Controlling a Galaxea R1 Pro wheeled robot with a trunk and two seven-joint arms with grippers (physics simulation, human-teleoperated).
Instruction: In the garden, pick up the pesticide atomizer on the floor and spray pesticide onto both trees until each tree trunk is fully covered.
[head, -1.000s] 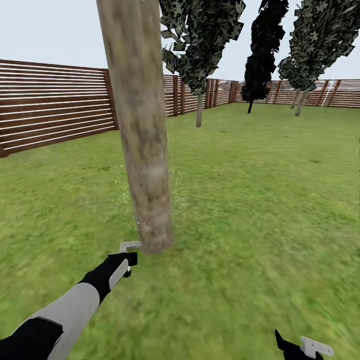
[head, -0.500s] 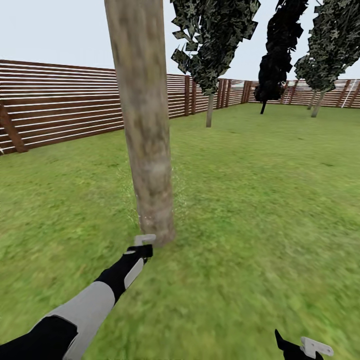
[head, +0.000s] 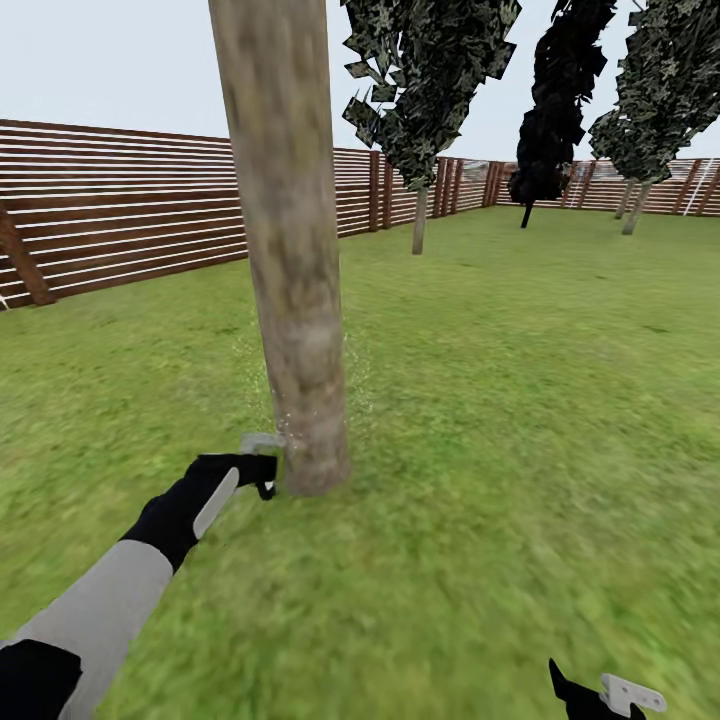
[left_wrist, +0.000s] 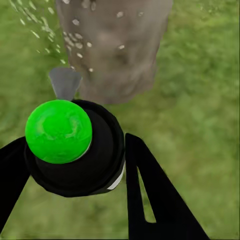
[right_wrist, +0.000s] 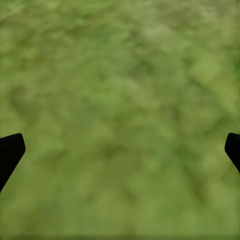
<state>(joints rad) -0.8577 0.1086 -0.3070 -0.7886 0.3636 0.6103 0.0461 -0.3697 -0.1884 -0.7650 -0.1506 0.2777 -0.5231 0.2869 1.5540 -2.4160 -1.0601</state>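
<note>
The left gripper (left_wrist: 75, 165) is squeezed around the pesticide atomizer (left_wrist: 80, 150), a small black bottle with a round, bright green top and a bit of white label on its side. A black finger (left_wrist: 155, 195) sits on each side of the bottle and hugs it tight. I cannot see inside the bottle, so I cannot tell how full it is. A grey nozzle (left_wrist: 65, 82) sticks out from the bottle toward the tree trunk (left_wrist: 112, 45), which is very near. Little white specks of pesticide (left_wrist: 75, 22) dot the bark and float in the air beside it. From the head view, the left gripper (head: 262, 462) is down low by the foot of the thick, pale tree trunk (head: 290, 250), just beside it. Tiny white specks (head: 355, 375) show around the low part of the trunk. The right gripper (head: 605, 695) is low at the corner, far from the tree, and its fingers are spread wide apart with only grass (right_wrist: 120, 115) under them. Farther off stand another pale tree (head: 420, 100), a black tree (head: 550, 110) and a brown wooden fence (head: 120, 210).
</note>
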